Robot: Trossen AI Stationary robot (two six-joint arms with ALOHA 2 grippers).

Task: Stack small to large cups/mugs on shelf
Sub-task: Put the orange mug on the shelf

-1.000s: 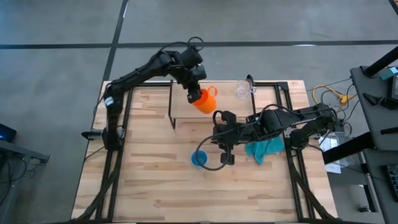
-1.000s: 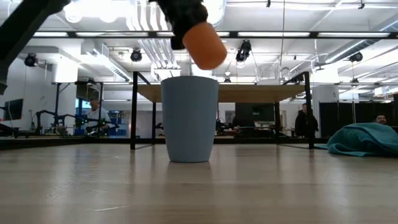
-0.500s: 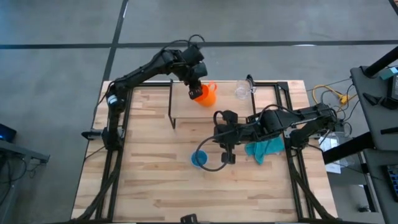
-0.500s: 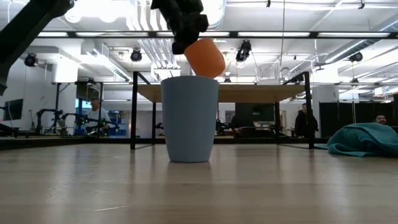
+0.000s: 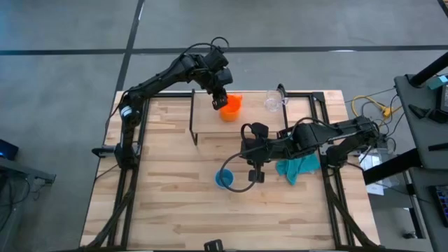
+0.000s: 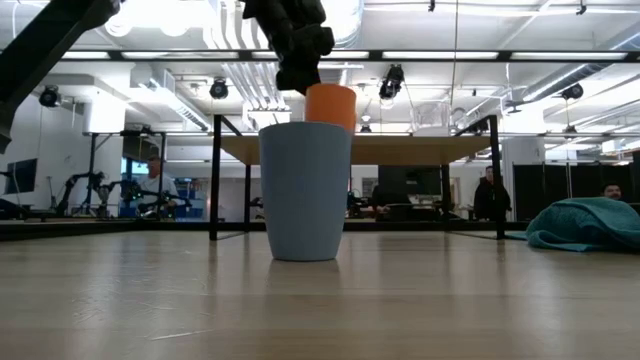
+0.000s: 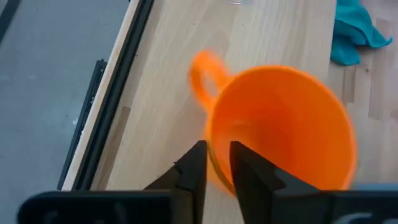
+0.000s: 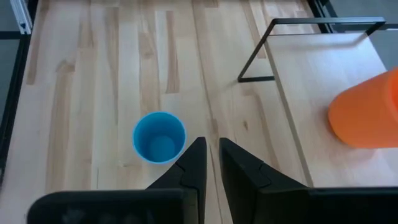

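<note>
The orange mug [image 5: 230,106] stands upright on the light-wood shelf [image 5: 259,126], toward its left end; in the low view the blue cup hides its base. My left gripper [image 7: 217,158] is at the mug's rim, one finger on either side of the wall next to the handle [image 7: 202,74], with a narrow gap. The clear cup [image 5: 271,101] stands on the shelf's far right. The blue cup [image 5: 224,178] stands on the table in front of the shelf. Just right of it, above the table, my right gripper [image 8: 212,155] hovers shut and holds nothing. My left gripper has one finger inside the orange mug and one outside, astride the wall [image 7: 214,171] next to the handle. The fingers slant down from the table's far left side. Whether the fingers touch the wall I cannot tell. The mug stands upright on the shelf.
A crumpled teal cloth [image 5: 297,166] lies on the table right of my right gripper. Black frame rails [image 5: 329,140] run along the table's sides. Bare wood lies near the front edge. People and desks show in the room beyond.
The orange mug hung tilted above the shelf a second ago; it has swung upright and come down. My left gripper has shifted a little toward the table's far edge with it.
</note>
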